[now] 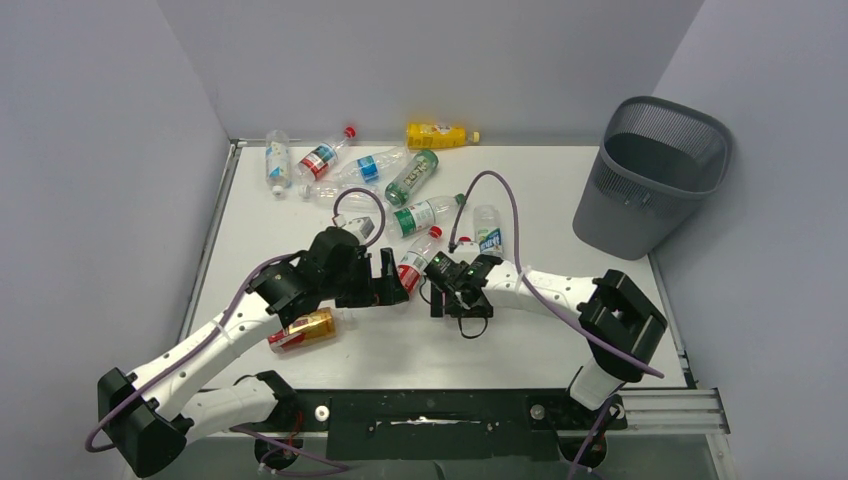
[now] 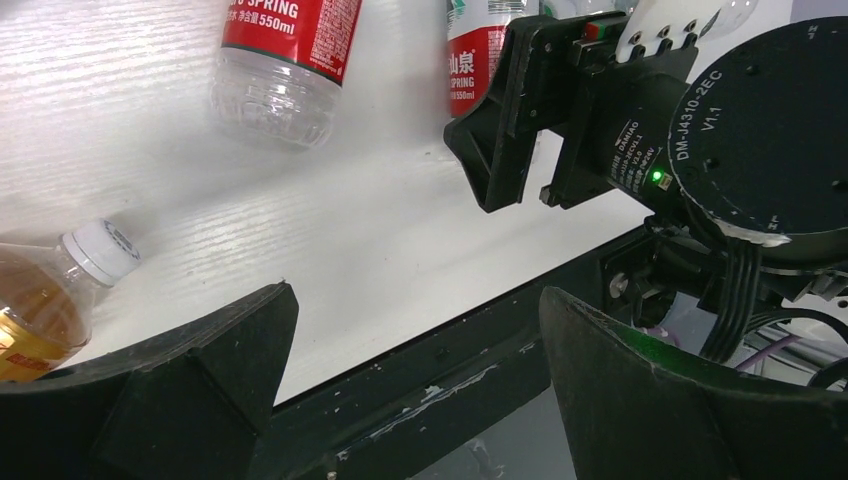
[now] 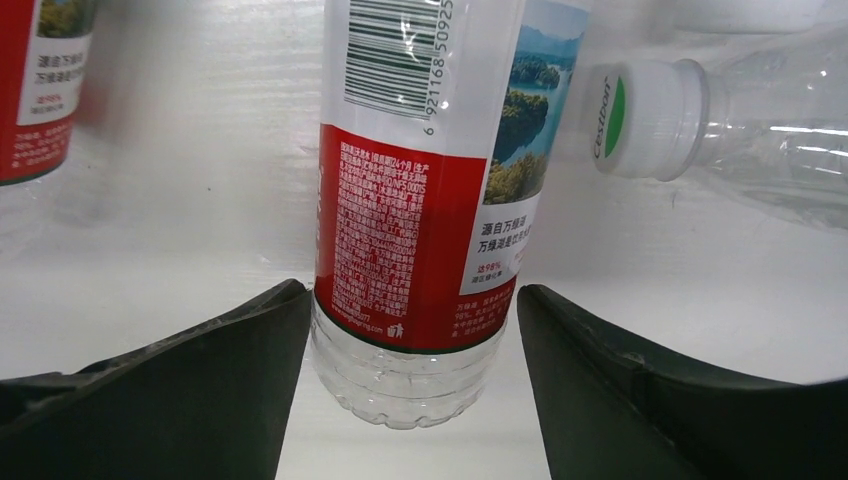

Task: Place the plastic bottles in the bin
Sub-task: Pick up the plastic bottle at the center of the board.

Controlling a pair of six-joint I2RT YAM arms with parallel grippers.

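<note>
Lower left of the overhead frame: an amber bottle lies on the white table just beside my left arm, not yet collected. At centre frame, my left claw hangs well above the table with its jaws spread wide and nothing between them. Just to its right, my right claw straddles the base end of 1 red-labelled bottle lying on the table. Its 2 fingers sit close against the bottle's sides, and I cannot tell whether they pinch it or merely flank it. More plastic bottles lie scattered across the upper middle. The bin stands at the far upper right, well apart from all of them.

The risks, as I judge them: the hold is near the bottle's bottom end, so the neck end may droop, or the slick round body may squirt out on the lift. A clear bottle with a white cap lies just beside it, at the upper right of the wrist view, and could be knocked and sent rolling. My 2 claws are near each other, so a careless swing could make them collide. The carry to the bin is long, which gives a weak grip time to fail.
</note>
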